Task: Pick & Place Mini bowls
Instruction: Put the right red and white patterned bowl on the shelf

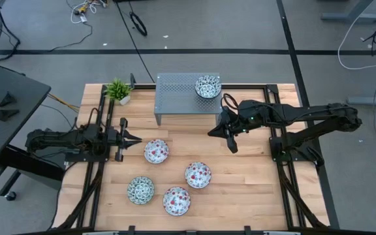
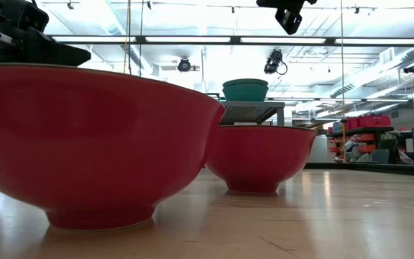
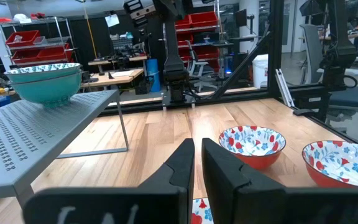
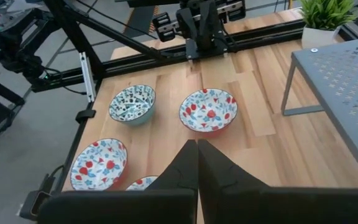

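Table: a light wooden table top (image 1: 253, 189) is seen from above, with a dark frame along its sides.

Stand: a grey perforated metal stand (image 1: 175, 98) is placed at the far middle of the table, on thin legs.

Bowl on the stand: two stacked small round green-teal patterned ceramic bowls are set on the right end of the stand top.

Bowls on the table: four mini bowls are laid on the wood in front of the stand, all apart from each other. A reddish-pink patterned bowl (image 1: 156, 151) is found nearest to the left gripper. A second reddish-pink bowl (image 1: 198, 175) is placed to the right of it and nearer to the front. A third reddish-pink bowl (image 1: 176, 200) is closest to the front edge. A green-teal patterned bowl (image 1: 140, 190) is beside it, to the left.

Left gripper: the left gripper (image 1: 136, 138) is held low above the table at the left side, pointed to the nearest reddish-pink bowl. Its fingers are nearly closed, with a narrow gap, and nothing is held.

Right gripper: the right gripper (image 1: 220, 139) is held above the table in front of the right end of the stand. Its fingers are pressed together and nothing is held.

Plant: a small green plant in a white pot (image 1: 118, 90) is placed at the left of the stand.
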`<state>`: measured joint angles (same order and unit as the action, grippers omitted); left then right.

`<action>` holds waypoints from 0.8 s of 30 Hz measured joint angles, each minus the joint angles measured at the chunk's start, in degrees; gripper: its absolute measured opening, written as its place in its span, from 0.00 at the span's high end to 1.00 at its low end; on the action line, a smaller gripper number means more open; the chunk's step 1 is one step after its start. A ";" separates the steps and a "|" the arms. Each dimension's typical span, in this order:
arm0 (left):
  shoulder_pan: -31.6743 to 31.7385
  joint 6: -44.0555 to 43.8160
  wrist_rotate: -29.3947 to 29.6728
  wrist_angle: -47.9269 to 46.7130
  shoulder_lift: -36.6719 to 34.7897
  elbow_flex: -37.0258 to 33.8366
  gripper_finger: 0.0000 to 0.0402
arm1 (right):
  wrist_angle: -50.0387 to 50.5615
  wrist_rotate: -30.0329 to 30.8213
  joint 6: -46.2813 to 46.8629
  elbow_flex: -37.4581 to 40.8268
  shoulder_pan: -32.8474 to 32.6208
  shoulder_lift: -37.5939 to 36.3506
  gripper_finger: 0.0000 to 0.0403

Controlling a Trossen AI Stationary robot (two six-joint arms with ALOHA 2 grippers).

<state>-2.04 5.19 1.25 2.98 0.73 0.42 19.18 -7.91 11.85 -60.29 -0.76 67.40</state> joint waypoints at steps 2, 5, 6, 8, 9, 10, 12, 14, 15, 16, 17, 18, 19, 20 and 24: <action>-0.01 -0.02 0.01 -0.02 0.00 -0.01 0.91 | 0.00 0.08 0.78 0.00 -0.58 0.00 1.00; 0.00 -0.01 0.00 -0.01 0.00 0.00 0.91 | 0.00 0.16 1.62 -0.02 -1.59 0.00 1.00; -0.02 -0.01 0.01 -0.01 0.00 0.00 0.91 | -0.02 0.15 1.98 -0.01 -1.94 0.00 1.00; -0.02 0.00 0.00 0.00 0.00 -0.01 0.91 | -0.04 0.14 2.72 -0.02 -2.48 0.00 1.00; -0.02 -0.02 0.01 -0.02 0.00 -0.01 0.91 | -0.10 0.12 2.79 -0.02 -2.72 0.00 1.00; 0.00 -0.02 0.01 0.00 0.00 -0.01 0.91 | -0.18 0.13 2.89 -0.02 -3.02 0.00 1.00; 0.00 0.00 -0.01 0.00 0.00 -0.01 0.91 | -0.34 0.11 2.91 -0.02 -3.54 0.00 1.00; 0.00 0.00 0.01 0.00 0.00 -0.01 0.91 | -0.58 0.09 3.35 -0.02 -4.00 0.00 1.00; -0.02 0.00 0.01 0.00 0.00 -0.01 0.91 | -0.65 -0.01 3.79 -0.04 -4.18 0.00 1.00; 0.00 0.00 0.00 -0.01 0.00 0.00 0.91 | -0.71 -0.04 4.11 -0.04 -4.37 0.00 1.00; 0.00 -0.02 0.01 -0.01 0.00 -0.01 0.91 | -0.86 -0.04 4.19 -0.04 -4.45 0.00 1.00; 0.00 0.00 0.01 -0.02 0.00 -0.01 0.91 | -1.09 -0.04 4.20 -0.04 -4.60 0.00 1.00; -0.02 0.00 -0.01 -0.02 0.00 -0.01 0.91 | -1.29 -0.04 4.20 -0.04 -4.84 0.00 1.00; 0.00 0.00 0.01 -0.02 0.00 0.01 0.91 | -1.55 -0.02 4.20 -0.04 -5.04 0.00 1.00; 0.00 -0.01 0.00 0.00 0.00 0.01 0.91 | -3.55 -0.04 4.60 -0.04 -6.04 0.00 1.00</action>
<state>-2.04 5.18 1.25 2.98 0.73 0.43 15.63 -7.94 16.45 -60.34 -6.80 67.40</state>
